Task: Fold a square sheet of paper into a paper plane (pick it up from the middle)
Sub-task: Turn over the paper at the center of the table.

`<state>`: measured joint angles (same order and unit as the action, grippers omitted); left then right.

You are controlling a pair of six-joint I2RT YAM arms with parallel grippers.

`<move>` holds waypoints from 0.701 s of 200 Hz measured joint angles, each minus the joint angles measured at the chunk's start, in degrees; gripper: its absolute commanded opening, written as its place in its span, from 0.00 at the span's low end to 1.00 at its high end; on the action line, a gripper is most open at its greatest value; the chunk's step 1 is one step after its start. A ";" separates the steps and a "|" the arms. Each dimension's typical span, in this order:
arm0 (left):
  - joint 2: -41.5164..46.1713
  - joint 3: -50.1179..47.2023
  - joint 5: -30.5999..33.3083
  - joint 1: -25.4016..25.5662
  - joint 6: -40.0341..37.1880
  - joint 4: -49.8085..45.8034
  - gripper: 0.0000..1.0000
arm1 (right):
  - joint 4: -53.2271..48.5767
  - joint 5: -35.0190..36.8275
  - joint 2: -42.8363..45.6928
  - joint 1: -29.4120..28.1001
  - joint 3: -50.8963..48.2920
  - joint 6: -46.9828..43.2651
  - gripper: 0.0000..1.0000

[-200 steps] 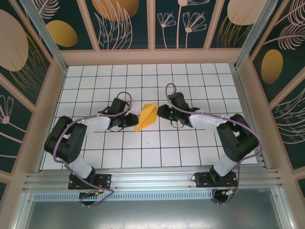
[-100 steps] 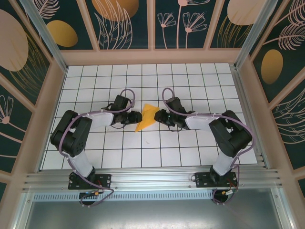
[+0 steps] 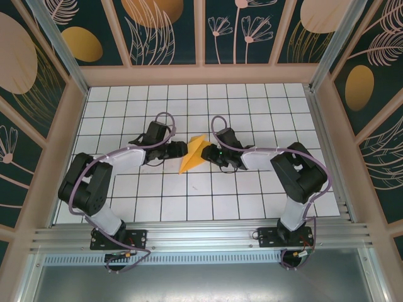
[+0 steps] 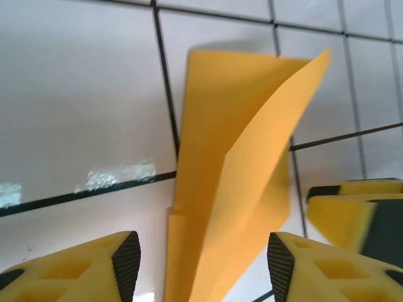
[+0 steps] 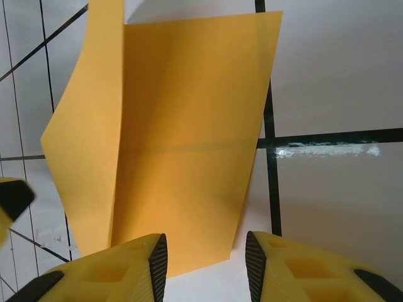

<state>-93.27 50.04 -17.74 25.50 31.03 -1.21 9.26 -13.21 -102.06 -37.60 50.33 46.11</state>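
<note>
Two robot arms face each other across a single folded orange-yellow sheet of paper [image 3: 192,154] at the centre of the white tiled table [image 3: 252,195], midway through a paper-plane fold. Seen from above, the sheet's long axis runs diagonally, from its near-left tip to its far-right corner. The left gripper [image 3: 179,151] sits just beside its left edge and the right gripper [image 3: 208,153] just beside its right edge, so neither arm is clearly the nearer. In the left wrist view the left gripper [image 4: 203,259] stands released, its jaws wide to either side of the sheet [image 4: 239,170], one flap of which curls up off the table. In the right wrist view the right gripper [image 5: 206,255] is also unclenched, its jaws apart with the sheet's [image 5: 182,145] near edge lying flat just at the gap, nothing clamped. The count: one sheet, two grippers, both empty. Any next pinch, by this reading, depends on reaching in sideways across that diagonal crease.
</note>
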 measured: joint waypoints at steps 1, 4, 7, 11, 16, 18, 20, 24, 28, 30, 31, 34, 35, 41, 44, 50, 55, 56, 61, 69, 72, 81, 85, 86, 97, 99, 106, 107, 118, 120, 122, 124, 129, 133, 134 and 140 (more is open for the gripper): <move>0.11 -0.02 -0.02 0.00 0.00 0.04 0.60 | 0.00 0.09 0.00 0.00 0.00 0.07 0.42; 0.42 -0.07 0.00 0.00 0.02 0.22 0.60 | 0.00 0.11 0.00 0.00 0.00 0.17 0.42; 0.68 -0.11 -0.13 0.00 0.02 0.59 0.60 | 0.00 0.13 0.00 0.00 0.00 0.17 0.42; 0.87 -0.17 -0.31 0.00 0.02 0.96 0.60 | 0.02 0.13 0.00 0.00 0.00 0.35 0.42; 0.90 -0.20 -0.70 0.00 0.02 1.31 0.59 | 0.02 0.13 0.00 0.00 -0.02 0.39 0.42; 0.90 -0.20 -0.83 0.00 0.02 1.44 0.59 | 0.02 0.15 0.00 0.00 -0.02 0.39 0.42; 0.83 -0.22 -1.01 0.00 0.00 1.55 0.59 | 0.02 0.13 0.00 0.00 -0.02 0.42 0.42; 0.68 -0.22 -1.36 0.00 0.02 1.64 0.59 | 0.07 0.13 0.00 0.00 -0.07 0.55 0.42; 0.42 -0.22 -1.62 0.00 0.02 1.68 0.59 | 0.22 0.13 0.00 0.00 -0.13 0.59 0.42; 0.28 -0.22 -1.79 0.00 0.00 1.68 0.59 | 0.28 0.13 0.00 0.00 -0.15 0.61 0.42; 0.24 -0.22 -1.81 0.00 0.00 1.70 0.59 | 0.35 0.13 0.00 0.00 -0.17 0.66 0.42; 0.02 -0.22 -1.99 0.00 0.02 1.75 0.58 | 0.48 0.11 0.00 0.00 -0.24 0.79 0.42; -0.13 -0.22 -2.14 0.00 0.02 1.79 0.58 | 0.52 0.11 0.00 0.00 -0.24 0.79 0.42; -0.72 -0.22 -2.67 0.00 0.02 1.88 0.57 | 0.76 0.11 0.00 0.00 -0.33 0.90 0.43; -1.05 -0.22 -2.93 0.00 0.00 1.92 0.57 | 0.98 0.11 0.00 0.00 -0.42 0.96 0.43; -1.79 -0.22 -3.37 0.00 -0.02 1.95 0.55 | 1.36 0.09 0.00 0.00 -0.57 1.05 0.43; -2.49 -0.22 -3.80 0.00 0.00 1.95 0.53 | 1.49 0.09 0.00 0.00 -0.61 1.14 0.43; -2.73 -0.20 -3.98 0.00 0.00 1.95 0.53 | 1.51 0.09 0.00 0.00 -0.63 1.22 0.43; -3.54 -0.15 -4.46 0.00 -0.07 1.97 0.51 | 1.66 0.09 0.00 0.00 -0.70 1.27 0.43; -4.98 -0.07 -5.01 0.00 -0.22 1.95 0.50 | 1.99 0.09 0.00 0.00 -0.87 1.46 0.43; -5.57 0.00 -5.29 0.00 -0.39 1.88 0.49 | 2.05 0.09 0.00 0.00 -0.90 1.53 0.43; -6.97 0.02 -5.75 0.00 -0.46 1.84 0.48 | 2.21 0.09 0.00 0.00 -0.92 1.92 0.44; -7.61 0.07 -5.88 0.00 -0.57 1.77 0.48 | 2.27 0.09 0.00 0.00 -0.94 2.14 0.44; -7.72 0.07 -5.88 0.00 -0.59 1.75 0.47 | 2.29 0.09 0.00 0.00 -0.94 2.16 0.44; -8.90 0.42 -5.92 0.00 -0.85 1.44 0.45 | 2.51 0.09 0.00 0.00 -0.94 2.51 0.44; -8.92 0.57 -6.10 -0.04 -0.85 1.31 0.45 | 2.54 0.09 0.00 0.00 -0.94 2.54 0.44; -8.92 0.83 -6.23 -0.22 -0.98 1.16 0.43 | 2.56 0.09 0.00 0.00 -0.94 2.75 0.44; -8.92 0.90 -6.27 -0.22 -1.01 1.18 0.43 | 2.56 0.09 0.00 0.00 -0.94 2.80 0.44; -9.53 1.46 -6.29 -0.22 -1.16 1.14 0.40 | 2.58 0.11 0.00 0.00 -0.94 3.39 0.44; -9.68 1.55 -6.29 -0.22 -1.20 1.14 0.39 | 2.58 0.09 0.00 0.00 -0.94 3.41 0.44; -9.84 1.62 -6.32 -0.22 -1.22 1.14 0.39 | 2.58 0.11 0.00 0.00 -0.94 3.63 0.44; -9.94 1.66 -6.34 -0.22 -1.31 1.14 0.38 | 2.58 0.11 0.00 0.00 -0.94 3.82 0.45; -10.27 1.75 -6.25 -0.22 -1.46 1.16 0.37 | 2.58 0.13 0.00 0.00 -0.94 4.04 0.45; -10.32 1.84 -6.29 -0.22 -1.51 1.11 0.37 | 2.58 0.13 0.00 0.00 -0.94 4.24 0.45; -10.32 1.84 -6.32 -0.22 -1.49 1.11 0.37 | 2.58 0.13 0.00 0.00 -0.94 4.28 0.45; -10.34 1.86 -6.49 -0.39 -1.51 1.01 0.37 | 2.58 0.17 0.00 0.00 -0.94 4.74 0.45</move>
<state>-103.61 51.90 -24.23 25.10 29.52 -0.21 11.84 -13.04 -102.06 -37.60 49.39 50.85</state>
